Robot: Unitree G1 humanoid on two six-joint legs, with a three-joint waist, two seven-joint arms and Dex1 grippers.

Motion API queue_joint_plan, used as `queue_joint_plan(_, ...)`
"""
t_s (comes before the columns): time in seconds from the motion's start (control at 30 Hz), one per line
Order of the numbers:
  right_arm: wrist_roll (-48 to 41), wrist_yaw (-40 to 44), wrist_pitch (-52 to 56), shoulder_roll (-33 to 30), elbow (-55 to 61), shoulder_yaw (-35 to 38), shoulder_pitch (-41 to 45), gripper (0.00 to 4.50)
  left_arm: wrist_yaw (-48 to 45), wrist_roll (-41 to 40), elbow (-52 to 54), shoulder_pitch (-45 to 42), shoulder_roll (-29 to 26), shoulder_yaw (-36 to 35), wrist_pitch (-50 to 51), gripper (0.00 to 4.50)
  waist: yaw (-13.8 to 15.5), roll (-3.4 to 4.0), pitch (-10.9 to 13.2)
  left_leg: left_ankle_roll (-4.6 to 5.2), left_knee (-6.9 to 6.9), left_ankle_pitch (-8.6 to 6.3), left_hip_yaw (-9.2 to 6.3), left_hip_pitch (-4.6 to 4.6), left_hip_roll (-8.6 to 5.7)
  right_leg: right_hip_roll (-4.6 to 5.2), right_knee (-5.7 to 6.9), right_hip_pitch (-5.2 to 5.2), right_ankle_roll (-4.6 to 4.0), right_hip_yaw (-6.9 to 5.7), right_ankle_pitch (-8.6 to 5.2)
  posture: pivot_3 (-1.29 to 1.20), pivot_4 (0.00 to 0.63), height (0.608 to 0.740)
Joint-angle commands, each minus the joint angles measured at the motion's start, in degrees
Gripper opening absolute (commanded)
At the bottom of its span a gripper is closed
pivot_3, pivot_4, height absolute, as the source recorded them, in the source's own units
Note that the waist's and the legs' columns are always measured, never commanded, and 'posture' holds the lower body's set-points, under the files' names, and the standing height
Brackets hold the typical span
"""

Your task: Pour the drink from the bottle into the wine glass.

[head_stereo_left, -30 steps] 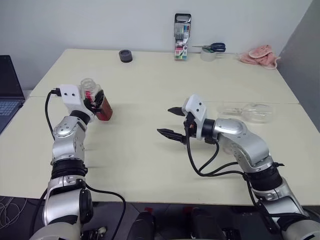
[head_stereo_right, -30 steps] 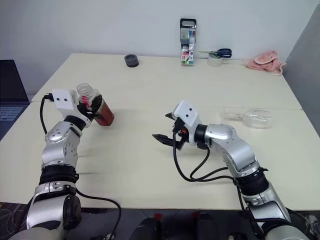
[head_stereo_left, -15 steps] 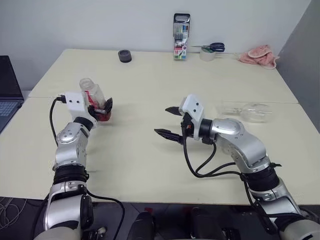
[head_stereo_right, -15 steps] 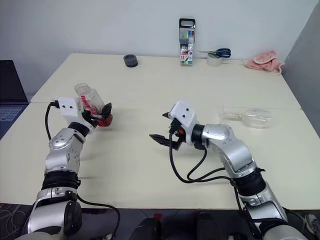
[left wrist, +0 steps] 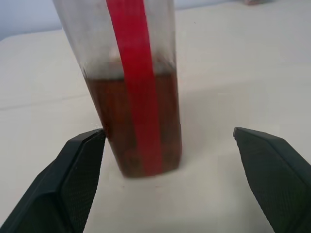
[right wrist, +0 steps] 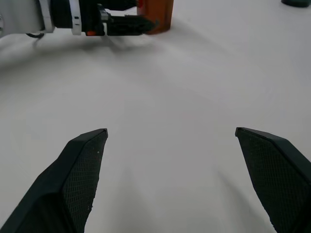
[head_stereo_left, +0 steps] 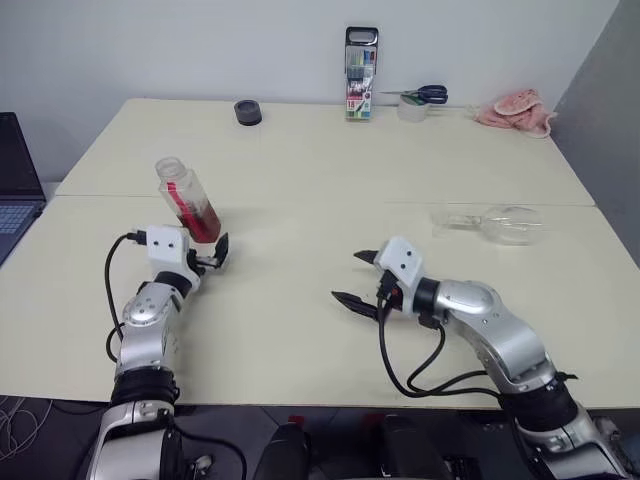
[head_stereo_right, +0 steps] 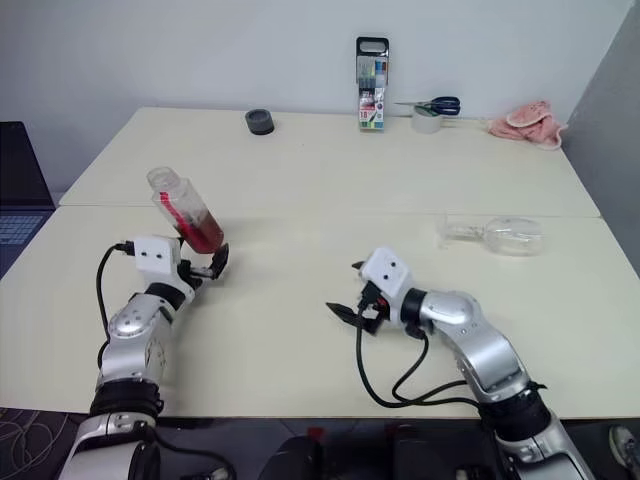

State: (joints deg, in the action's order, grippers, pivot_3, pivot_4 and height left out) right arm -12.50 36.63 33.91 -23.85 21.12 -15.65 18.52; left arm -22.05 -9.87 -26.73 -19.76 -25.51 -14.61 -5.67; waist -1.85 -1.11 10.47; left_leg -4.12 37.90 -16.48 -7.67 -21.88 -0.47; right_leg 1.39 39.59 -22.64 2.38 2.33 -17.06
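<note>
A pale cream worktop [head_stereo_left: 300, 180] runs back to a white wall, with a marker set [head_stereo_left: 362, 74], scissors [head_stereo_left: 425, 95], a pink cloth [head_stereo_left: 515, 110] and a small dark roll [head_stereo_left: 247, 112] along its far edge and a laptop [head_stereo_left: 15, 190] at the far left. The bottle [head_stereo_left: 188, 200] stands on the left, uncapped and upright, its drink [left wrist: 133, 124] filling only the lower part. The left hand [head_stereo_left: 212, 258] sits just near of it, fingers apart and gripping nothing. The right hand [head_stereo_left: 358, 280] hovers low over bare worktop at centre, fingers also apart and empty. The wine glass [head_stereo_left: 495, 222] lies on its side far right, well apart from both hands. The main risk is the open bottle: a nudge from the left fingers could topple it and spill the drink. Pouring is also pointless until the glass stands upright, and its thin stem could roll or slip when grasped.
</note>
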Motion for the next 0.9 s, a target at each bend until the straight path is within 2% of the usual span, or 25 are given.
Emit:
queue_joint_plan(0.03,-2.3,-1.1,2.2,-1.0,5.0,4.7,-2.5,4.5,-2.4,1.4,5.9,3.8,-2.2,1.4,-1.2,4.47,0.0,0.0,0.0,0.02,0.0,-0.01,0.01,0.0,0.0,-0.01,0.0,0.0,0.0,0.0,0.0,0.0,0.15,0.74)
queue_joint_plan(0.13,-7.2,-4.8,8.2,1.6,6.8,11.3,-4.7,4.5,-6.7,0.2,10.1,7.3,-2.9,3.0,0.2,4.47,0.0,0.0,0.0,0.04,-0.02,-0.02,0.01,0.04,0.01,-0.04,0.01,0.03,0.0,-0.02,0.0,0.0,0.15,0.74)
queue_joint_plan(0.27,-13.9,-13.3,16.9,8.4,7.8,22.1,-4.7,4.5,-14.6,-2.2,17.3,10.8,-3.0,7.1,2.8,4.47,0.0,0.02,0.0,0.04,-0.02,-0.02,0.01,0.05,0.04,-0.06,0.03,0.08,0.0,-0.01,0.0,0.0,0.15,0.74)
queue_joint_plan(0.43,-22.0,-30.2,24.1,22.5,4.0,37.7,1.0,4.5,-27.6,-8.1,28.0,8.9,-4.6,14.8,11.0,4.47,0.0,0.04,0.0,0.04,-0.02,-0.02,0.04,0.07,0.03,-0.08,0.07,0.09,-0.01,0.01,0.0,0.0,0.15,0.74)
queue_joint_plan(0.5,-24.6,-35.4,24.6,26.5,1.7,42.5,3.7,4.5,-32.3,-10.5,30.2,6.7,-6.1,16.5,14.5,4.47,0.0,0.06,0.0,0.04,-0.04,-0.02,0.05,0.09,0.03,-0.12,0.15,0.06,-0.01,0.01,0.0,0.0,0.15,0.74)
queue_joint_plan(0.63,-28.2,-42.3,21.9,30.6,-4.2,47.9,8.5,4.5,-39.6,-13.4,29.8,0.6,-8.4,18.2,18.9,4.47,-0.2,0.15,0.0,0.05,-0.08,-0.02,0.14,0.13,0.04,-0.16,0.22,0.02,-0.05,0.06,-0.02,0.0,0.15,0.74)
queue_joint_plan(0.77,-30.6,-47.6,16.4,31.8,-12.1,52.8,13.3,4.5,-46.9,-13.3,28.2,-3.9,-10.7,20.5,19.3,4.47,-0.7,0.33,0.1,0.06,-0.08,-0.02,0.24,0.14,0.03,-0.19,0.28,-0.02,-0.05,0.13,-0.03,0.0,0.15,0.74)
queue_joint_plan(0.9,-32.0,-49.0,10.8,30.6,-18.2,54.4,15.9,4.5,-51.5,-12.6,26.8,-6.1,-11.8,22.0,18.2,4.47,-1.4,0.43,0.1,0.07,-0.12,-0.03,0.27,0.13,0.03,-0.19,0.3,-0.07,-0.07,0.16,-0.03,0.0,0.15,0.74)
